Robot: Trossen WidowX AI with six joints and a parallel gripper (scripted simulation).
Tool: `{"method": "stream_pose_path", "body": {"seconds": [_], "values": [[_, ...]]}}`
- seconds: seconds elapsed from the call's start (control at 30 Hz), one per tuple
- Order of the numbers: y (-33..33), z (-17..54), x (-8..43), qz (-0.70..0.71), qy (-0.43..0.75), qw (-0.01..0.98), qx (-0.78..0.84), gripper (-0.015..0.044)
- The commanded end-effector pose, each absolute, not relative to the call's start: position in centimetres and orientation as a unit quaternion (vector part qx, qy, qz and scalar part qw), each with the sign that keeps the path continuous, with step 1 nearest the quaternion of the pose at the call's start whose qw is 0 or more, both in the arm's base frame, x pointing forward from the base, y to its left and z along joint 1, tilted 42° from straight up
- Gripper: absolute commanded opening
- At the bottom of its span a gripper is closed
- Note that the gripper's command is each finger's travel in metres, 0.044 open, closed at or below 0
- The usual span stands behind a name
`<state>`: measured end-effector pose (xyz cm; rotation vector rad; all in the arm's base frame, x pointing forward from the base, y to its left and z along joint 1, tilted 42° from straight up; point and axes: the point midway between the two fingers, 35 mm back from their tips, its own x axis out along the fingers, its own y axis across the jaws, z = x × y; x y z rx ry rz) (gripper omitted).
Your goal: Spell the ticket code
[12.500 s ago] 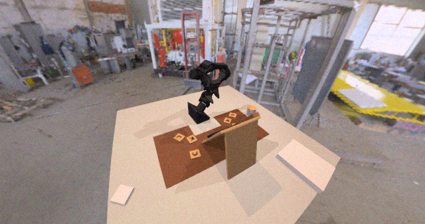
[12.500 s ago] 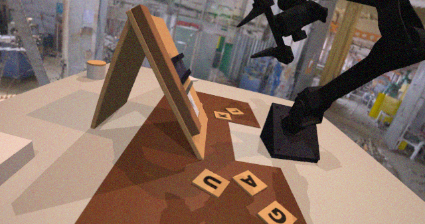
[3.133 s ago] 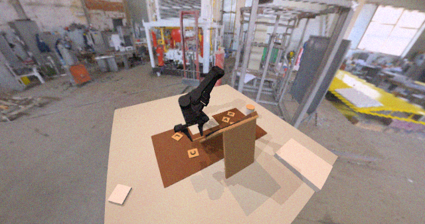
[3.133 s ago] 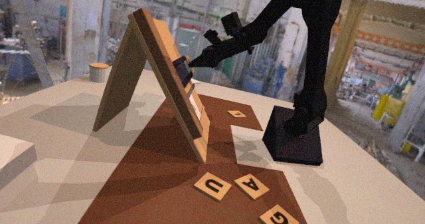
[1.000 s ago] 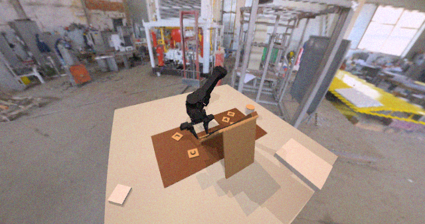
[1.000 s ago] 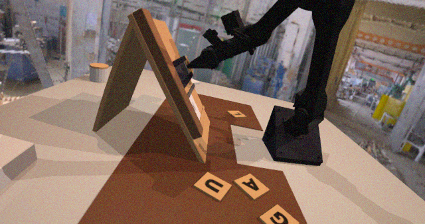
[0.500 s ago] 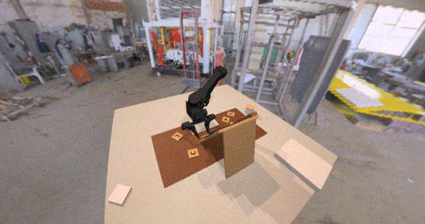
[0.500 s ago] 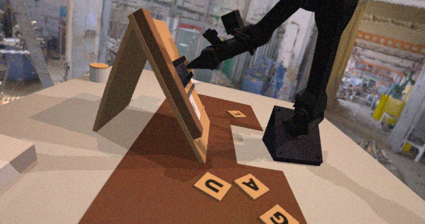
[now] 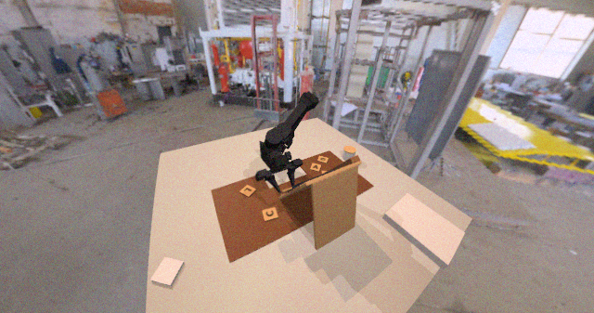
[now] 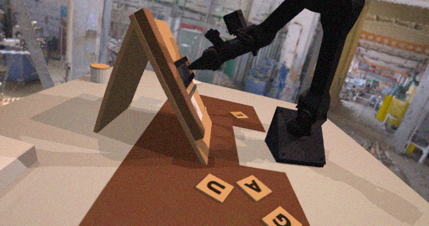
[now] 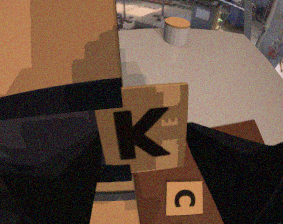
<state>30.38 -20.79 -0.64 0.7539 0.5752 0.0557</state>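
My gripper [image 9: 287, 189] [image 10: 190, 67] [image 11: 144, 133] is shut on the K tile [image 11: 154, 97], its letter upright in the wrist view. The tile is at the end of the dark rail [image 10: 185, 72] [image 11: 57, 97] on the tilted board [image 9: 334, 211] [image 10: 151, 48] [image 11: 72, 30]; its upper left corner appears tucked behind the rail's lip. The white ticket [image 10: 196, 106] is seen edge-on, its print unreadable. The C tile [image 9: 270, 214] [image 11: 184, 198] and another tile [image 9: 248, 190] [image 10: 238, 115] lie flat. Tiles U [image 10: 214, 188], A [image 9: 316, 167] [image 10: 253, 188] and G [image 9: 322, 159] [image 10: 281, 218] lie at the other side. Letters inside the rail are hidden.
A brown mat [image 9: 241, 239] [image 10: 151, 199] lies under the board and loose tiles. A jar with an orange lid [image 9: 349, 152] [image 10: 100, 73] [image 11: 176, 34] stands behind the board. A large pale slab [image 9: 427, 225] and a small pale block [image 9: 168, 271] lie near the counter's edges.
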Motion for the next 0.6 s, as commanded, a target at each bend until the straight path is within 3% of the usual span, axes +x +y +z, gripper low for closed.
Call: {"method": "stream_pose_path", "body": {"seconds": [0.0, 0.57], "values": [[-20.64, -0.47, 30.44, 0.025, 0.277, 0.889, 0.363, 0.0000], [-20.02, 0.10, 30.58, 0.025, 0.277, 0.889, 0.364, 0.0000]]}}
